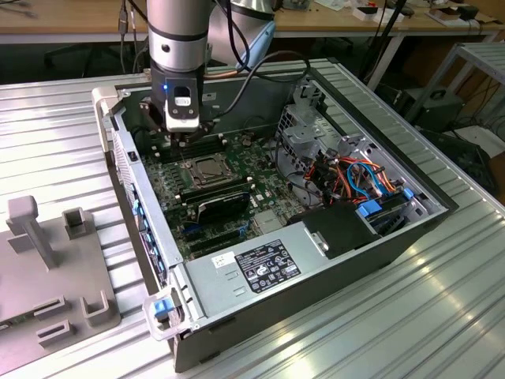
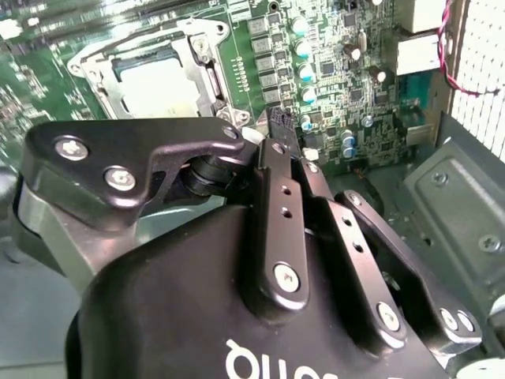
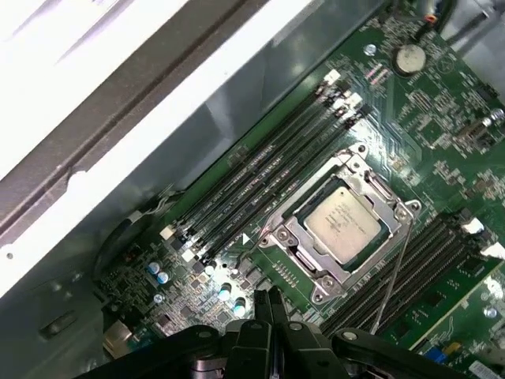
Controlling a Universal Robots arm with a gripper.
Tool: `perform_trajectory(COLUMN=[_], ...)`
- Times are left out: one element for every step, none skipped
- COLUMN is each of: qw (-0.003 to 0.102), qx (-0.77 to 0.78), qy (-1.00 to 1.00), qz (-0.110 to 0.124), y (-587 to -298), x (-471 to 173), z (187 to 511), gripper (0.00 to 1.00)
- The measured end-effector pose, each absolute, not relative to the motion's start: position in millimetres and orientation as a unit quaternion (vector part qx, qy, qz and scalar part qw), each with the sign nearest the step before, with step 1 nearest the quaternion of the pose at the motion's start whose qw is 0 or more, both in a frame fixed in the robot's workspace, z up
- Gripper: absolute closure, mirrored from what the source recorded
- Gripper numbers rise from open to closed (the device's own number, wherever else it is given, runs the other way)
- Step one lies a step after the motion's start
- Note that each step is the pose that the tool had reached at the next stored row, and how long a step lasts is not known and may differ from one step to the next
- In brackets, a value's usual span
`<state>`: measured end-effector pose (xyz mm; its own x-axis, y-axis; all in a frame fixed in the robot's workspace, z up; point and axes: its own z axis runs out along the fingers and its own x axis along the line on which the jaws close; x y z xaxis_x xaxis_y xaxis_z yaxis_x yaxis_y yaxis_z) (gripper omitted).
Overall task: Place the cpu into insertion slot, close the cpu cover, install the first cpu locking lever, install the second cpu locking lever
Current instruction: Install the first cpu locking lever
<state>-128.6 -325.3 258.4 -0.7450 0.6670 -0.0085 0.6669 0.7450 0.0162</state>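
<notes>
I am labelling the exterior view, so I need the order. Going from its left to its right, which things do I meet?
Grey fixture plate → cpu → orange and blue cables → metal shelf.

A lab: open computer case (image 1: 347, 268) on ribbed metal bench (image 1: 410, 316)

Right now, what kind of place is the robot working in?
Probably a workshop or lab. An open computer case sits on a ribbed metal table, a robot arm hangs over it, and wooden workbenches stand behind.
</notes>
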Motion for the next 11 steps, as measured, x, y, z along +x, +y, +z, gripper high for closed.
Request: perform_trajectory(qw=[0.007, 0.007, 0.007, 0.007, 0.007, 0.007, 0.006, 0.006, 0.006, 0.006, 0.006], qx=[0.348, 0.343, 0.339, 0.337, 0.335, 0.331, 0.328, 0.327, 0.327, 0.325, 0.324], qy=[0.938, 0.939, 0.941, 0.942, 0.942, 0.944, 0.945, 0.945, 0.945, 0.946, 0.946], qz=[0.006, 0.006, 0.006, 0.006, 0.006, 0.006, 0.006, 0.006, 0.006, 0.006, 0.006], y=[-325.3, -325.3, -325.3, -325.3, -325.3, -324.7, -323.2, -321.8, -320.3, -317.7, -315.9], x=[-128.6, -128.8, -130.1, -131.1, -132.1, -133.4, -133.6, -133.5, -133.5, -133.6, -133.5], z=[258.1, 258.0, 257.9, 257.9, 257.7, 257.4, 256.9, 256.5, 256.1, 255.6, 255.2], gripper=[0.89, 0.89, 0.89, 0.89, 0.89, 0.89, 0.89, 0.89, 0.89, 0.89, 0.89])
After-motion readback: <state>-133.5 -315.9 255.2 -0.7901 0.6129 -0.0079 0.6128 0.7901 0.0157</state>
